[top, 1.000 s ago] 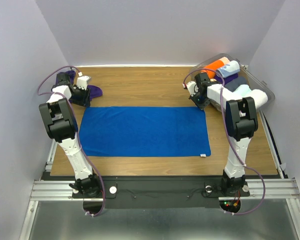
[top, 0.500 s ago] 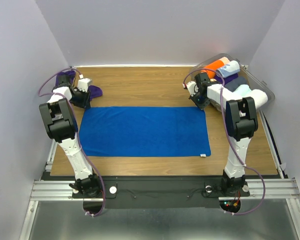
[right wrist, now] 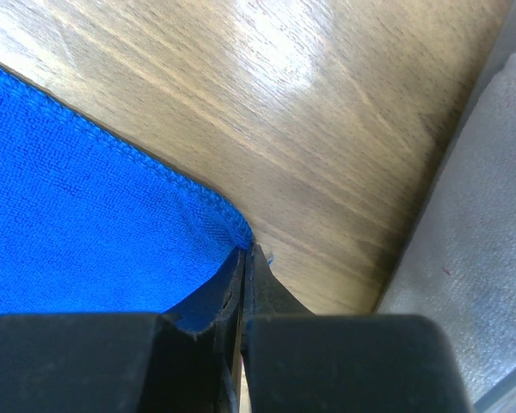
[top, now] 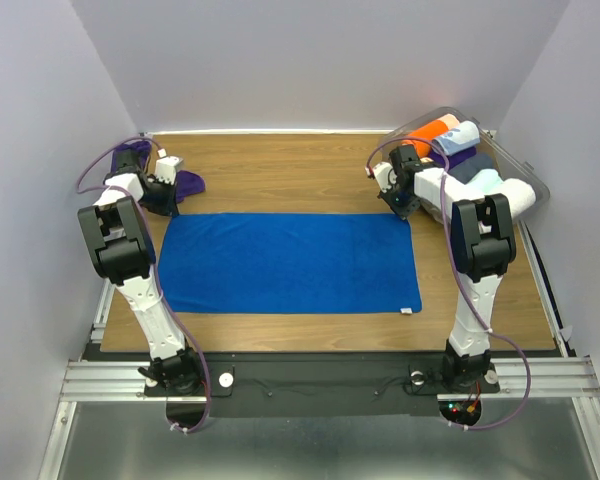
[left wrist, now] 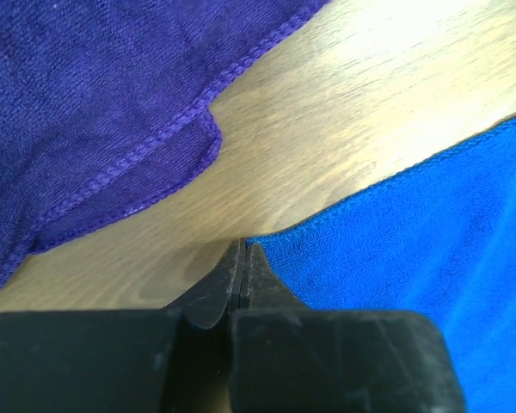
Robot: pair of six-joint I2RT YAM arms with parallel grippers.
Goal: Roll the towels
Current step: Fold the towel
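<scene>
Your left pincer [left wrist: 243, 249], half-open a second ago, is now shut at the far left corner of the blue towel [top: 285, 262]; its tips hide whether cloth is caught. The right pincer [right wrist: 245, 251] nips the stitched far right corner. The fuzzy blue towel lies flat on the wood-grain counter [top: 280, 170], with the rumpled purple towel [left wrist: 77, 103] just beyond.

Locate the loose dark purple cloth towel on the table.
Top view: the dark purple towel lies bunched at the table's far left corner, partly behind the left arm, just beyond the flat royal blue cloth towel; bare wood separates them.
</scene>
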